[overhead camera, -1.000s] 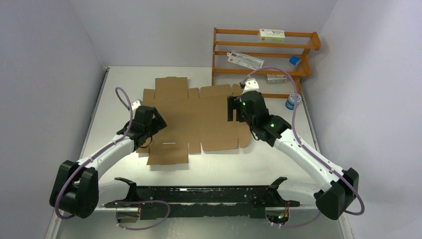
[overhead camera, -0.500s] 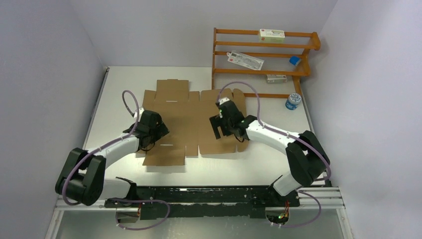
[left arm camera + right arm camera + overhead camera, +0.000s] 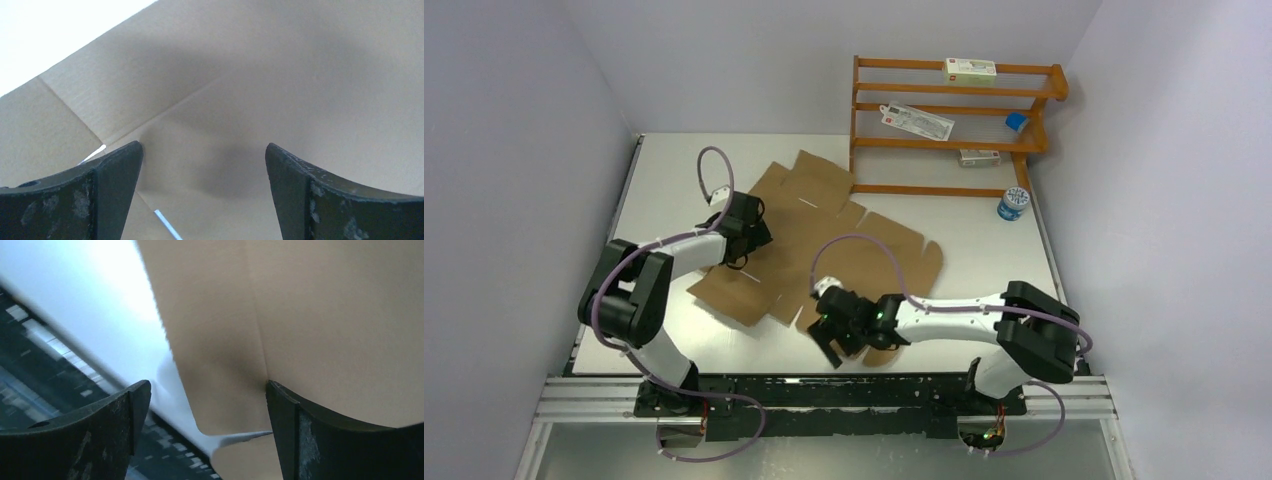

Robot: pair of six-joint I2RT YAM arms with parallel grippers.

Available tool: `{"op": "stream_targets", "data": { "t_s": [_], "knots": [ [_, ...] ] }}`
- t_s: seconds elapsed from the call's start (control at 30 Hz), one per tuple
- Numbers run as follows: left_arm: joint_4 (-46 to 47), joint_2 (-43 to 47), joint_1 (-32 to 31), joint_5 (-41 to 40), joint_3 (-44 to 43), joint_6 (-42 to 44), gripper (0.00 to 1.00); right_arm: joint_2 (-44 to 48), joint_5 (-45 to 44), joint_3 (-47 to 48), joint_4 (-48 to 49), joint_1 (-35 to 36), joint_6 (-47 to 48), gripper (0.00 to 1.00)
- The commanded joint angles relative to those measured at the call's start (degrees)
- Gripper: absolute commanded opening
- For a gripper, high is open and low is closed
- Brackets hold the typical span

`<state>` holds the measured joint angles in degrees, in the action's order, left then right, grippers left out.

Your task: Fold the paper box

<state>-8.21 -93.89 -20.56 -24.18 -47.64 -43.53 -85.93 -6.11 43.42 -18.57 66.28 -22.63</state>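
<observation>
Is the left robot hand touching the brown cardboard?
Cannot tell. The left wrist view shows the open left gripper close over the paper box, but neither contact nor gap.

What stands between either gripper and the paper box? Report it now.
Nothing visible does. The left gripper sits over the left side of the paper box, jaws open, bare cardboard right below. The right gripper is at its near edge, jaws open over a flap corner. The wooden rack and small bottle stand apart, far right.
</observation>
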Motion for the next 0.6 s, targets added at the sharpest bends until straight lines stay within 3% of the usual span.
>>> {"op": "stream_targets", "data": {
  "t_s": [0.0,0.17,0.37,0.57],
  "knots": [
    [5.5,-1.9,-0.1,3.1,-3.4,5.8,0.98,-1.2,4.3,4.8,-3.1,6.8,-4.2,0.90],
    [5.6,4.1,-0.1,0.7,-3.8,6.3,0.98,1.7,-0.9,10.9,-6.4,2.4,2.7,0.95],
    [-4.5,17.0,-0.1,-2.7,0.1,2.3,0.98,3.7,1.0,15.1,-3.5,-18.6,13.8,0.96],
    [-5.6,27.3,-0.2,4.5,11.4,-2.0,0.98,-2.0,6.5,15.3,3.5,-36.9,16.2,0.96]
  ]
}}
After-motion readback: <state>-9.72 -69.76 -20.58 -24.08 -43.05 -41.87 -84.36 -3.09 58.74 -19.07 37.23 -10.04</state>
